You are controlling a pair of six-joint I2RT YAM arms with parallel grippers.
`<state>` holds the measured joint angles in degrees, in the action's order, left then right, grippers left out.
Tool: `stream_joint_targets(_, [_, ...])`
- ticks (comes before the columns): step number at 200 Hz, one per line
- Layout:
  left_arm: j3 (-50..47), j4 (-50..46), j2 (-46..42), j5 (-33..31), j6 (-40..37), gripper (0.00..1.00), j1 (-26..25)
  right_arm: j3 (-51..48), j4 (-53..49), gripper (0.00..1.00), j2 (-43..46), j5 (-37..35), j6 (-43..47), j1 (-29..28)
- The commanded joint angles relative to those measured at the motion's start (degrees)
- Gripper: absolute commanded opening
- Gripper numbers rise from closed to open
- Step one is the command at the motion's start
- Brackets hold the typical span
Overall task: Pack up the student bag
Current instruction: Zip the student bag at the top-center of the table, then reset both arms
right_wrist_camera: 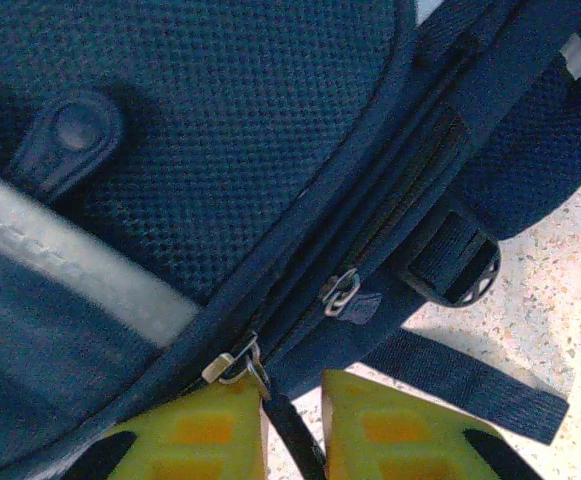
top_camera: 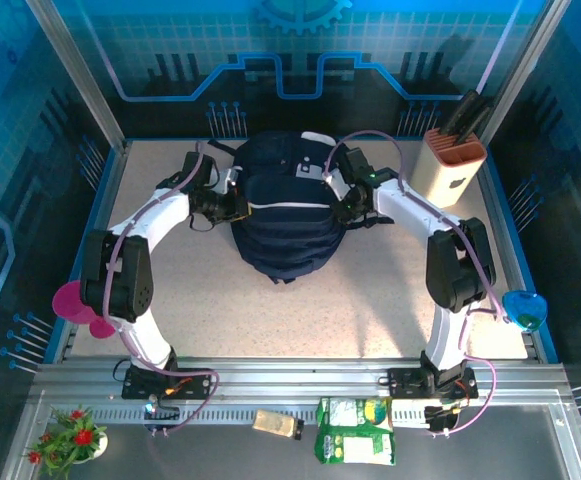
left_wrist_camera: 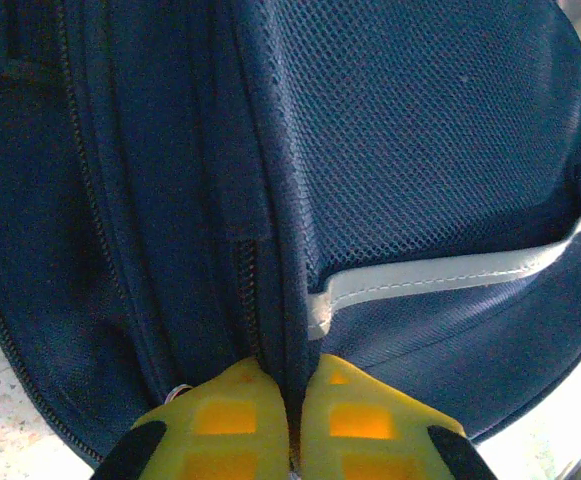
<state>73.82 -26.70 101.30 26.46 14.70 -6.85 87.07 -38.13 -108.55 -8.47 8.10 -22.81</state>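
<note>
Your student bag [top_camera: 285, 225] lies in the middle of the surface [top_camera: 320, 310], between the two arms. Your left hand [left_wrist_camera: 292, 378] is closed tight on a ridge of the bag's navy fabric at its left side, next to a zip line. Your right hand [right_wrist_camera: 292, 385] sits at the bag's right side with its jaws a little apart. A black pull cord [right_wrist_camera: 295, 435] from the metal zip slider [right_wrist_camera: 235, 365] runs through the gap, not pinched.

The student bag [top_camera: 290, 235] is dark navy with thin white stripes, the table [top_camera: 350, 310] speckled beige.
</note>
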Motion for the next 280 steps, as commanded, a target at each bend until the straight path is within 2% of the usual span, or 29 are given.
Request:
stream_joint_targets(1, [1.9, -3.0, 0.6, 1.7, -6.3, 0.00, 1.6, 3.5, 2.9, 0.25, -2.5, -1.1, 0.8, 3.2])
stream_joint_targets(54, [1.8, -4.3, -0.9, 0.3, -5.6, 0.01, 1.5, 4.8, 5.4, 0.28, -3.0, 4.1, -4.5, 3.7])
stream_joint_targets(72, [1.3, -3.7, -2.9, -0.8, -3.8, 0.10, 1.5, 2.3, 5.8, 0.36, 0.9, 6.1, -6.2, 3.7])
stream_joint_targets(83, [0.6, -3.0, -5.1, -3.2, -1.8, 0.22, 1.5, -0.3, 6.4, 0.45, 4.4, 6.6, -7.5, 3.7])
stream_joint_targets(93, [-0.9, -1.5, -7.8, -5.7, -0.5, 0.24, 1.5, -3.4, 7.4, 0.51, 8.1, 5.9, -8.9, 3.7])
stream_joint_targets(99, [-2.0, -0.7, -9.8, -7.9, 0.1, 0.25, 1.5, -5.4, 8.3, 0.55, 10.6, 4.6, -9.8, 3.7])
stream_joint_targets(115, [-5.8, 2.2, -15.3, -15.3, 1.9, 0.36, 1.6, -11.2, 11.0, 0.67, 17.0, -0.7, -12.0, 3.7])
stream_joint_targets(143, [-12.5, 7.1, -23.9, -24.4, 2.4, 0.52, 1.7, -20.5, 16.2, 0.86, 28.3, -9.2, -14.0, 4.2])
stream_joint_targets(168, [-17.8, 11.0, -29.6, -31.6, 3.3, 0.77, 2.0, -27.1, 20.4, 1.00, 36.4, -15.8, -16.4, 5.3])
stream_joint_targets(198, [-24.3, 16.2, -35.0, -39.5, 5.2, 0.99, 2.4, -34.1, 25.8, 1.00, 43.5, -19.4, -19.7, 6.8])
stream_joint_targets(218, [-30.0, 21.6, -38.8, -46.9, 5.8, 0.99, 2.5, -40.1, 31.0, 1.00, 47.0, -22.4, -21.2, 7.9])
stream_joint_targets(240, [-38.2, 31.3, -42.1, -53.4, 5.2, 0.99, 3.0, -46.8, 37.2, 1.00, 50.3, -22.5, -23.2, 9.8])
stream_joint_targets(280, [-47.5, 44.1, -41.8, -57.0, 2.7, 0.99, 4.0, -56.3, 43.8, 1.00, 51.6, -26.3, -24.7, 12.8])
